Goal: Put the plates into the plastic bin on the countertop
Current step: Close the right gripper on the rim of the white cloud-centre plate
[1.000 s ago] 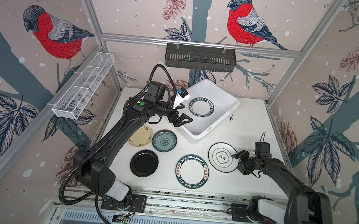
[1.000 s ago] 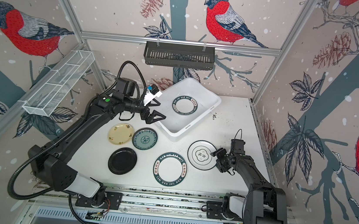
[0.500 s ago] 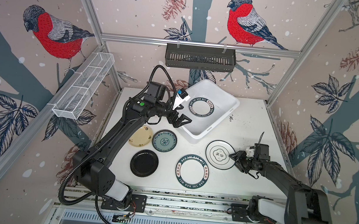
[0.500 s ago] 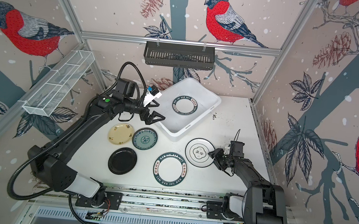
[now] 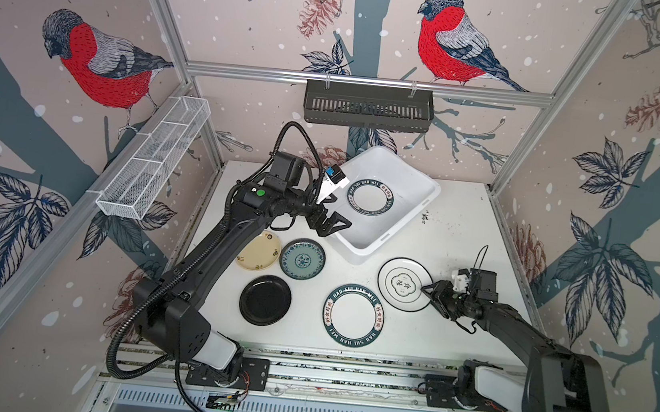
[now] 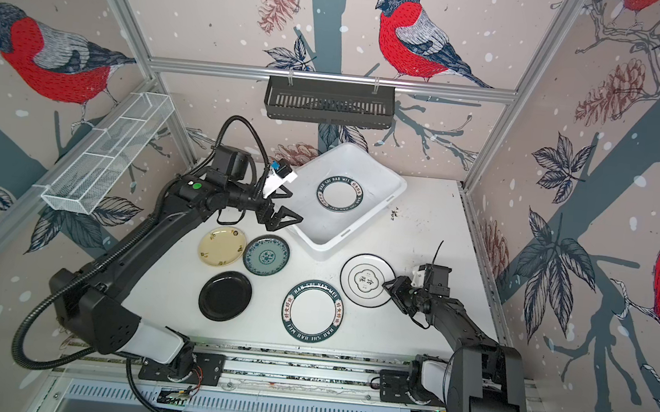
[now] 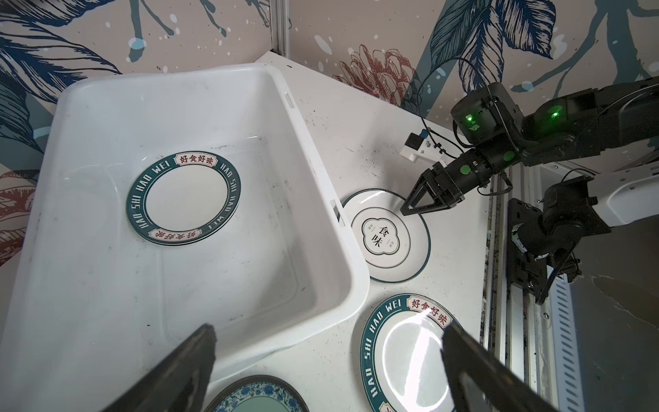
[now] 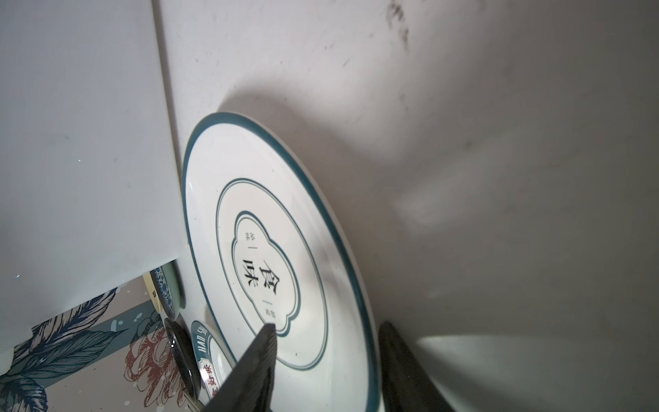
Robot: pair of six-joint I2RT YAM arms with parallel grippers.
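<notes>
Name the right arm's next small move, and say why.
Probably close the right claw on the rim of the emblem plate. In the right wrist view one finger lies over the plate and the other outside its edge, with a gap left, so nothing is pinched yet. The plate lies flat beside the bin.

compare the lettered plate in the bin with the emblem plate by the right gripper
Place: the lettered plate lies in the plastic bin; the emblem plate sits on the countertop outside it.
Look: the lettered plate has a broad dark lettered band round a blank centre; the emblem plate has thin lines and a central emblem.
Contact: no gripper touches the lettered plate; the right gripper straddles the emblem plate's rim.
Both are round, white.
</notes>
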